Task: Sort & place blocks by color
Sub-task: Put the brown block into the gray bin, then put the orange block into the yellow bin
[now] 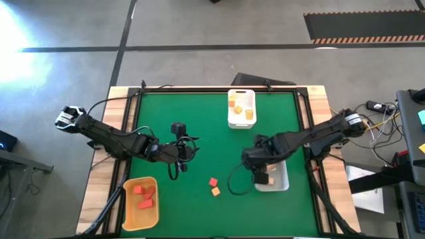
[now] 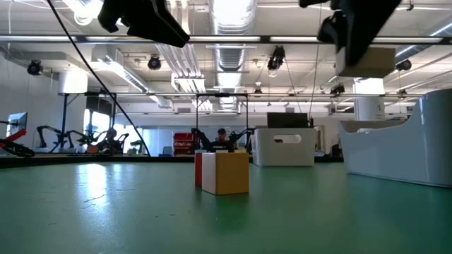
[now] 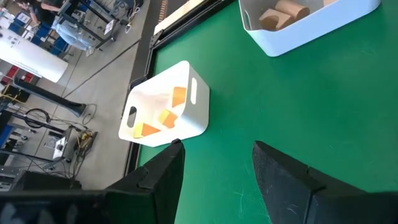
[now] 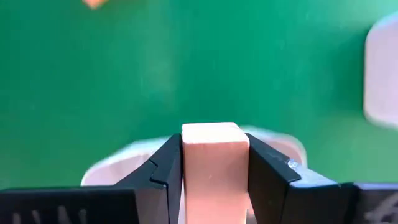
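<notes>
1. Blocks left loose on the green mat: a red block (image 1: 212, 181) and an orange block (image 1: 216, 192) lie touching or nearly so, near the front edge, between the two arms. In the low view they stand as one pair, orange in front (image 2: 232, 173).
2. Front left, the yellow tray (image 1: 128, 211) holds red pieces.
3. Front right, the right gripper (image 1: 263, 176) hangs over the clear tray (image 1: 281, 182), its fingers (image 4: 267, 177) clamped on a pale tan block (image 4: 214, 168) lying level between them. The tray rim lies directly beneath, so I judge that a straight drop suits.
4. Mid-table, the left gripper (image 1: 180, 154) hovers with fingers parted and empty; the loose pair lies just to its right and nearer the front, no closer to it than to the loaded right gripper.
5. Far centre, the white tray (image 1: 232, 121) holds orange blocks.
</notes>
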### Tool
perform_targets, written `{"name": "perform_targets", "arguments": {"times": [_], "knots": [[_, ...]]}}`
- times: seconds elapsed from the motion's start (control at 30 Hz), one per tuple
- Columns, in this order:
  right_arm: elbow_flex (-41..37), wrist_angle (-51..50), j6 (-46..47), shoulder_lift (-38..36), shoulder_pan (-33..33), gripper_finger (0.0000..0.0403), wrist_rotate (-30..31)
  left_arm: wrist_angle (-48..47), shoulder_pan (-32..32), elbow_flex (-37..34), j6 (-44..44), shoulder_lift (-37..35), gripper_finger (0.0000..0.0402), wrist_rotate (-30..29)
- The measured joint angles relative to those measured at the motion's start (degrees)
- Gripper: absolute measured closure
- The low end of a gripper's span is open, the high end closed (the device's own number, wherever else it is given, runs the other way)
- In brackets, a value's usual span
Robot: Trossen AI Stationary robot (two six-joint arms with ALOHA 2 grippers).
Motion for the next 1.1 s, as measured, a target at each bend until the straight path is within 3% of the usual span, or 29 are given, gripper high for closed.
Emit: {"name": "perform_targets", "arguments": {"times": [0.5, 0.83, 1.1], "knots": [[-11.5, -0.7, 4.9, -0.9, 4.6, 0.0272, -0.5, 0.0, 0.0, 0.0, 0.0, 0.0, 0.0229, 0.0], [-16.5, -0.5, 7.3, -1.0, 4.6, 0.0205, -2.2, 0.0, 0.0, 0.0, 0.0, 0.0, 0.0229, 0.0], [-14.5, -0.4, 7.3, -1.3, 4.6, 0.0179, -1.4, 0.1, 0.0, 0.0, -0.1, 0.0, 0.0229, 0.0]]}}
